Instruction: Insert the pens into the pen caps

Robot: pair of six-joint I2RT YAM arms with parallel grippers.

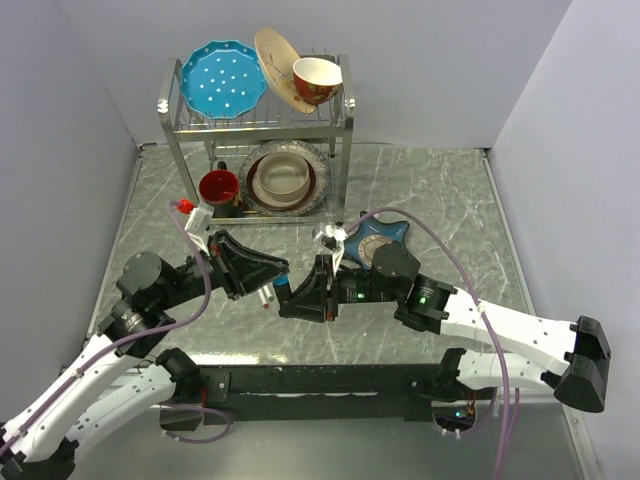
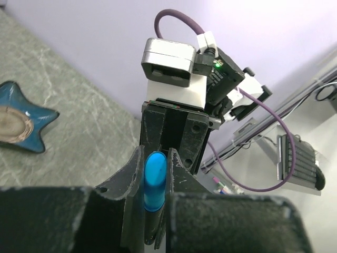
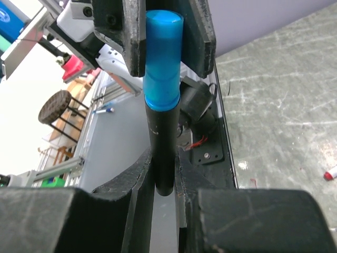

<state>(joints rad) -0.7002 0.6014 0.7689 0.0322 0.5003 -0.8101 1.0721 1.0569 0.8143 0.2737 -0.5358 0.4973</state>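
Left arm point(image 1: 80, 380) and right arm point(image 1: 510, 325) reach in from the near edge and meet mid-table, in front of the dish rack point(image 1: 347, 140) and near-left of the star-shaped blue dish point(image 1: 372, 238). The right gripper point(image 3: 164, 174) is clamped low on the barrel of the dark marker point(image 3: 160, 137). The left gripper point(image 2: 155, 171) has its fingers pressed either side of the blue cap point(image 3: 163, 58), which looks seated on the marker's tip. Held off the table between them, the marker looks light, stiff and smooth, likely to slip or twist. I'd grip the barrel squarely and push straight along its length.
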